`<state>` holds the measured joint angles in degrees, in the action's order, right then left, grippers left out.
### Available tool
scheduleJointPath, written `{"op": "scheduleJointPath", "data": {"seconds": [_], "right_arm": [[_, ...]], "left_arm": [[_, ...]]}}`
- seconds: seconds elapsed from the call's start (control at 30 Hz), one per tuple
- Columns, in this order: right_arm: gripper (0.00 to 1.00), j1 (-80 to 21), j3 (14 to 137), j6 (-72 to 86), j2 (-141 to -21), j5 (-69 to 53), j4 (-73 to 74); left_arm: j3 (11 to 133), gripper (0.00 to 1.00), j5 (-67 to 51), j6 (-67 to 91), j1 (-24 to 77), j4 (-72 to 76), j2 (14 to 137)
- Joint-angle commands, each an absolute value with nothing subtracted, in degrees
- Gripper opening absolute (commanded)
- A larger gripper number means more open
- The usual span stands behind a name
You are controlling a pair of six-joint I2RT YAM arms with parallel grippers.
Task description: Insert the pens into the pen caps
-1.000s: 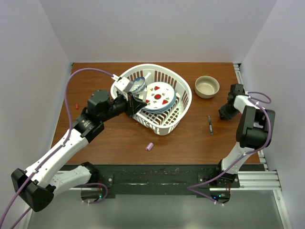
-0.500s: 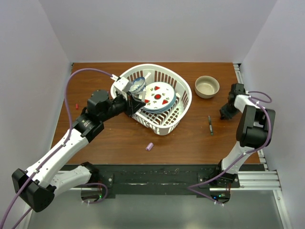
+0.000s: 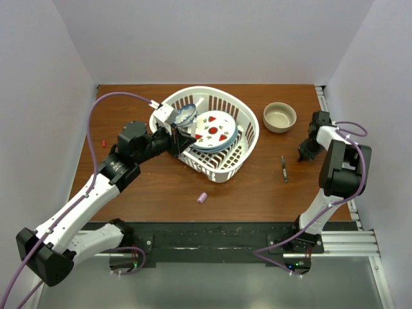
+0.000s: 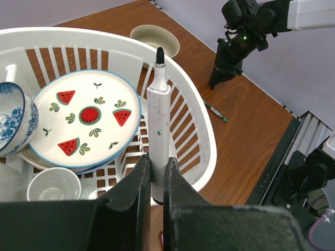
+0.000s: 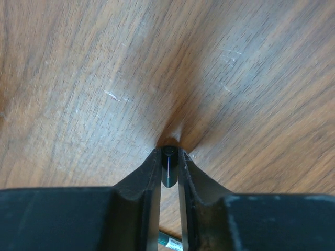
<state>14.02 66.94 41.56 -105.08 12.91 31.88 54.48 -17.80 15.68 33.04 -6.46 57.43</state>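
My left gripper is shut on a white-barrelled pen with a bare black tip. It holds the pen over the near rim of the white basket, tip pointing up. My right gripper is down at the table by the right edge, shut on a short black pen cap. A dark pen lies on the table left of it. A lilac cap lies in front of the basket. A red cap lies at the far left.
The basket holds a watermelon plate, a blue floral bowl and a small white cup. A beige bowl stands at the back right.
Almost nothing. The right gripper has shifted very slightly near the right edge; the left gripper still holds the pen over the basket.
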Motion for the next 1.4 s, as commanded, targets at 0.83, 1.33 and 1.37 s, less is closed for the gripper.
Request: {"op": "scheduleJointPath", "data": {"seconds": [0.83,1.33,1.37], "right_arm": [[0.0,-3.24,57.93,39.72,-61.54,-11.76,21.2],[0.0,-10.02,47.29,52.2,-39.39,-26.01,-1.22],[0.0,-10.02,47.11,52.47,-38.85,-26.28,-1.67]], "left_arm": [[58.54,0.0,-31.64,29.17,46.4,2.98,66.88],[56.95,0.0,-41.13,39.99,50.36,23.73,77.78],[56.87,0.0,-42.09,40.86,50.45,25.3,78.57]]}}
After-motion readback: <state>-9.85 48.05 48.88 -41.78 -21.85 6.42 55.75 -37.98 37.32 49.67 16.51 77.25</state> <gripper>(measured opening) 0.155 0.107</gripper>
